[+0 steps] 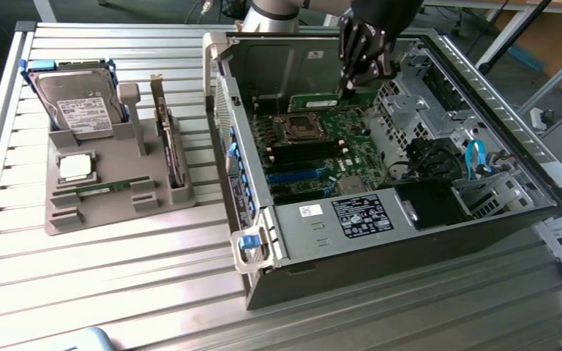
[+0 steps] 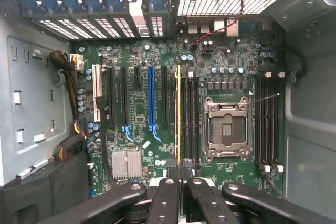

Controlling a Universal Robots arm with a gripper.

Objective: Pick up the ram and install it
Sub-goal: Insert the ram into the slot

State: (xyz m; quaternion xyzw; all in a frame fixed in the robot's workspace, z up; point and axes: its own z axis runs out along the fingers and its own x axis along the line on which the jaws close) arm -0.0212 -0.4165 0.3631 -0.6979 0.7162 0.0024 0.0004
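Note:
The ram [image 2: 178, 108] is a thin green stick that I see edge-on in the wrist view, with its gold edge pointing down at the motherboard [image 2: 136, 103]. My gripper [image 2: 178, 170] is shut on its upper end. The stick hangs over the dark memory slots [image 2: 190, 119] beside the empty processor socket [image 2: 227, 129]. In the exterior view the gripper [image 1: 354, 82] stands inside the open computer case [image 1: 398, 241], near its far wall, with the ram [image 1: 312, 102] showing below it, well above the board.
On the exterior view's left, a grey tray [image 1: 115, 212] holds a hard drive [image 1: 76, 102], a square silver processor [image 1: 74, 167], an upright expansion card [image 1: 169, 146] and another green stick [image 1: 100, 188]. Cables [image 2: 68, 77] and a heatsink [image 2: 127, 163] lie inside the case.

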